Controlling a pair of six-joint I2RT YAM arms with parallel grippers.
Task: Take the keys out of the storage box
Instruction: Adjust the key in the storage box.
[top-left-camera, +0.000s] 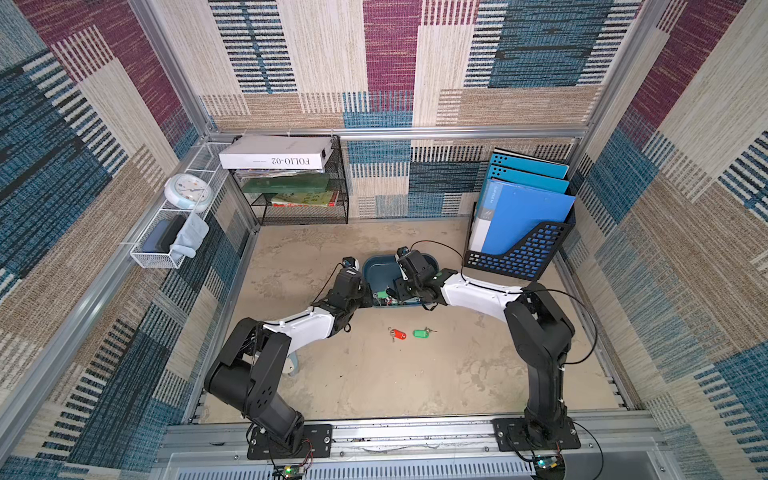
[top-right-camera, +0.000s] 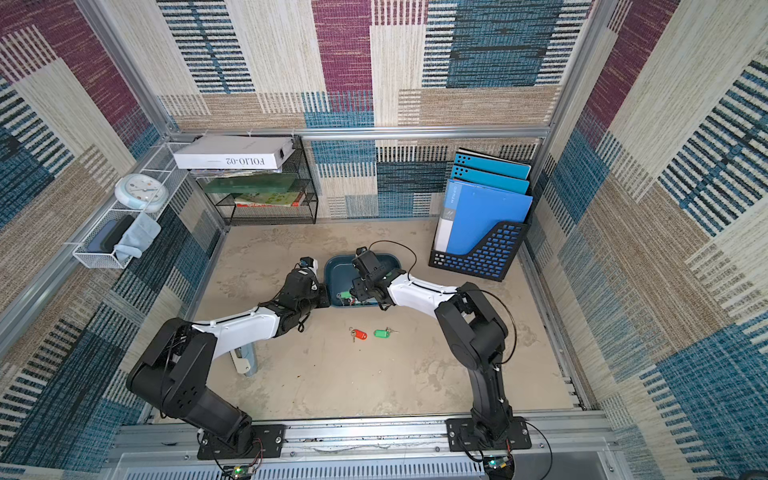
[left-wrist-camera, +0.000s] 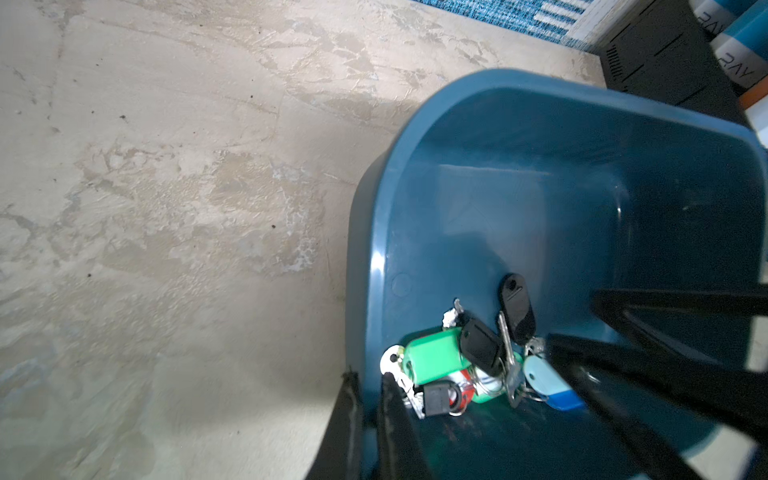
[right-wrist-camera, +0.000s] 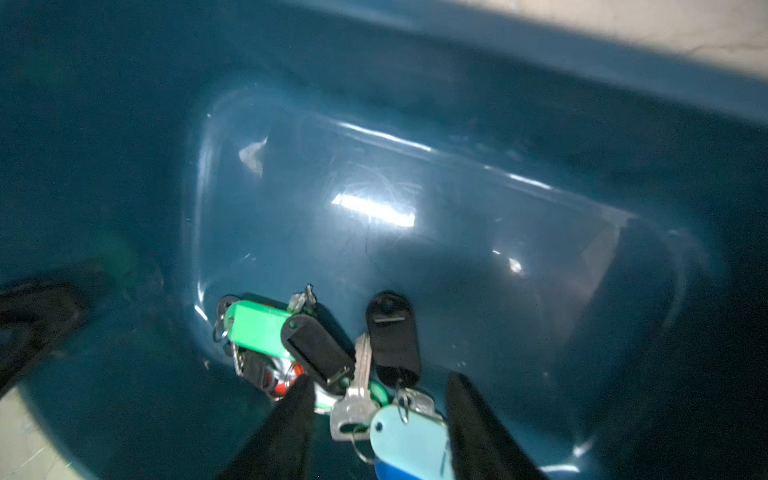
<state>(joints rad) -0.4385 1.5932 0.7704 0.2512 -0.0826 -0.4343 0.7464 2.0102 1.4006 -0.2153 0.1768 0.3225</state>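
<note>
The dark teal storage box (top-left-camera: 378, 270) (top-right-camera: 338, 270) sits mid-table, and my left gripper is at its left side, my right gripper inside it. Several keys (left-wrist-camera: 469, 365) (right-wrist-camera: 332, 353) with green, black, red and pale teal tags are heaped in its near corner. My left gripper (left-wrist-camera: 370, 376) (top-left-camera: 368, 301) is shut on the storage box's left wall, one finger inside and one outside. My right gripper (right-wrist-camera: 380, 378) (top-left-camera: 399, 293) is open inside the box, its fingers either side of a pale teal tag (right-wrist-camera: 409, 436) and a silver key. Two keys lie on the table in front, one red-tagged (top-left-camera: 399, 334), one green-tagged (top-left-camera: 420, 333).
A black perforated file holder (top-left-camera: 519, 253) with blue folders stands at the back right. A black wire-mesh shelf (top-left-camera: 303, 208) with books is at the back left. A white wire basket (top-left-camera: 166, 245) and a clock (top-left-camera: 188, 192) hang on the left wall.
</note>
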